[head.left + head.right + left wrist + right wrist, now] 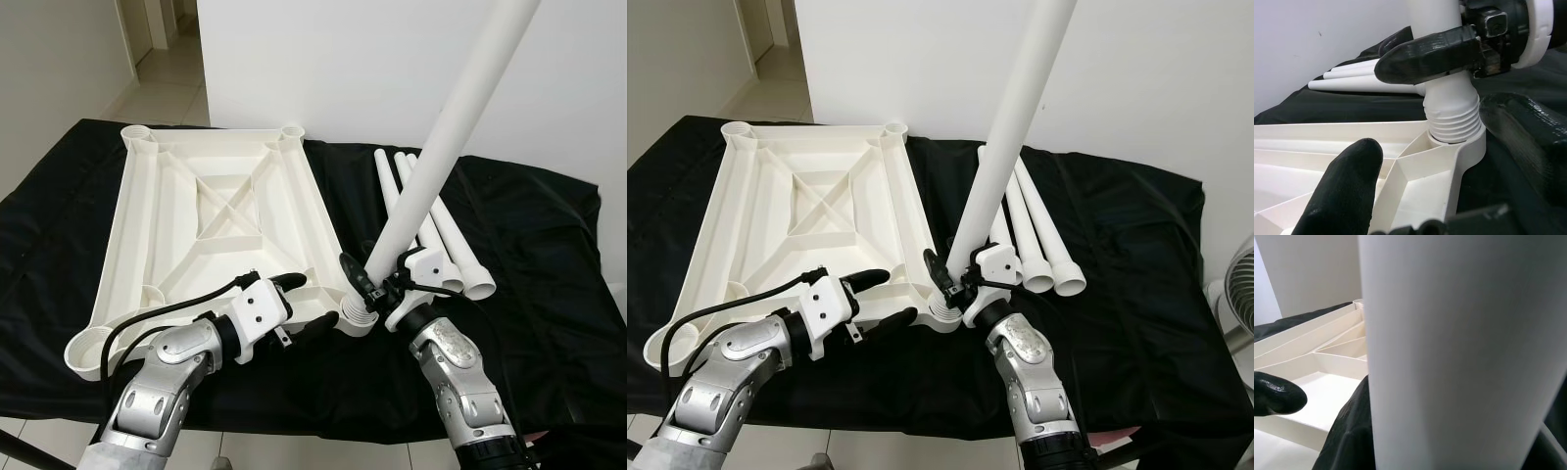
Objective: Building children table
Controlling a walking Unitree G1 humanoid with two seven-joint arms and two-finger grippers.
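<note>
Now right tool clamps the white table leg low, its threaded end seated in the near corner socket of the upturned tabletop on the black-draped surface; left tool open, straddling the rim; leg looks light, stiff, slick, so grip near base.

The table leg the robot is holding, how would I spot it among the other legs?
Find the black cloth with the upside-down white tabletop on it. At its near right corner, the right gripper holds one white leg. It stands up, tilted, in the corner socket, while the other legs lie flat beside it.
</note>
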